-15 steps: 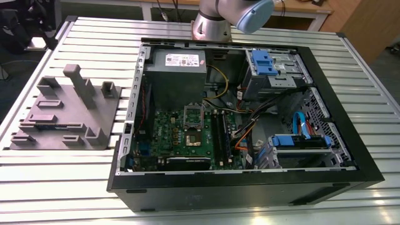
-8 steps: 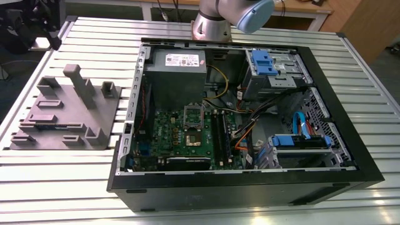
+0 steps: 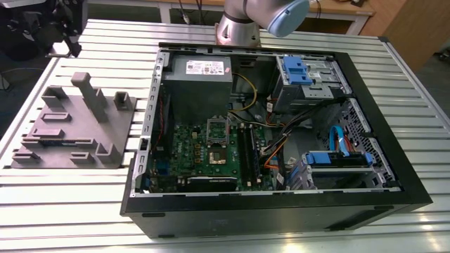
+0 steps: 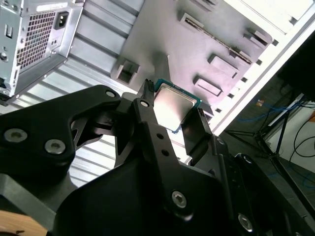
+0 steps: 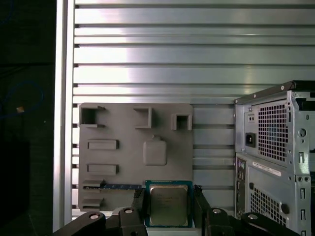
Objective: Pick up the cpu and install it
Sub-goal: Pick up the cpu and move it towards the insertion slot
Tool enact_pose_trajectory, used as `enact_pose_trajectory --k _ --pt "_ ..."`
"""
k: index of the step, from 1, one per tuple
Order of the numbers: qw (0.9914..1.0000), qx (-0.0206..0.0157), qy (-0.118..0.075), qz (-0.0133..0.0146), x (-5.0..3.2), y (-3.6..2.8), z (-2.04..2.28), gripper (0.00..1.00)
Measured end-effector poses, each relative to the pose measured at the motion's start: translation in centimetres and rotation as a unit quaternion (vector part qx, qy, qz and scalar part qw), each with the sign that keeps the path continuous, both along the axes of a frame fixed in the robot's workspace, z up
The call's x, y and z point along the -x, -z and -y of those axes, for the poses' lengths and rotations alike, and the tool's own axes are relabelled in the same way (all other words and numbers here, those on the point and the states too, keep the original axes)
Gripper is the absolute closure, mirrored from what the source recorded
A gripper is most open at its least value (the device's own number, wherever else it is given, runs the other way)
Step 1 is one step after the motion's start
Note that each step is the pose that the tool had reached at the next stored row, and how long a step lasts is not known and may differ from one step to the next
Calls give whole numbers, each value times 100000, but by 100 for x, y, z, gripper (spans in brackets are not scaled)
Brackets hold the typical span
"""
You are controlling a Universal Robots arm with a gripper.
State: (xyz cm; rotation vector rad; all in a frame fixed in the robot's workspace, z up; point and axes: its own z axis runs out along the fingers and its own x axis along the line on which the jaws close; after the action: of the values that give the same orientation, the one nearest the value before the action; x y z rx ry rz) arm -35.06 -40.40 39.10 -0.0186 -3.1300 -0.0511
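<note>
The cpu (image 5: 169, 205) is a small square chip with a silvery top and a thin green edge. It sits between the two black fingers of my gripper (image 5: 169, 202), which is shut on its sides. In the second wrist view the cpu (image 4: 173, 104) hangs in the gripper (image 4: 172, 105) above the grey fixture plate (image 4: 162, 34). In the exterior view the gripper (image 3: 68, 37) is a dark mass over the table's far left corner, beyond the fixture plate (image 3: 74, 126). The motherboard's socket (image 3: 218, 156) lies inside the open computer case (image 3: 414, 184), with its silver cover plate (image 3: 218, 128) flipped up.
The case's rear panel (image 5: 275, 147) stands close beside the fixture plate (image 5: 128, 162) on the slatted aluminium table (image 5: 172, 59). Inside the case are a grey power supply (image 3: 200, 68), blue drive bays (image 3: 302, 68) and loose cables (image 3: 281, 142). The arm's base (image 3: 239, 26) rises behind the case.
</note>
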Motion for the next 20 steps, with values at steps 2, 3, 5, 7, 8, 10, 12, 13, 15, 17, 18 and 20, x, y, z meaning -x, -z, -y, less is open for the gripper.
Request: enact_pose_trajectory --k 2,3,5,7,8,10,12,13,15,17,18,20 --pt "100000 1 0 1 -38 0 0 53" --pt "100000 2 1 0 -57 0 0 53" --pt "100000 4 5 -3 -97 0 0 53" --pt "100000 4 6 -3 -131 0 0 53" --pt "100000 1 6 1 -147 0 0 53" --pt "100000 1 3 0 -176 0 0 53" --pt "100000 2 5 -1 -199 0 0 53" --pt "100000 1 3 -1 -210 0 0 53" --pt "100000 0 3 1 -235 0 0 53" --pt "100000 1 1 -1 -255 0 0 53" --pt "100000 2 2 -2 -264 0 0 53" --pt "100000 2 5 -3 -286 0 0 53"
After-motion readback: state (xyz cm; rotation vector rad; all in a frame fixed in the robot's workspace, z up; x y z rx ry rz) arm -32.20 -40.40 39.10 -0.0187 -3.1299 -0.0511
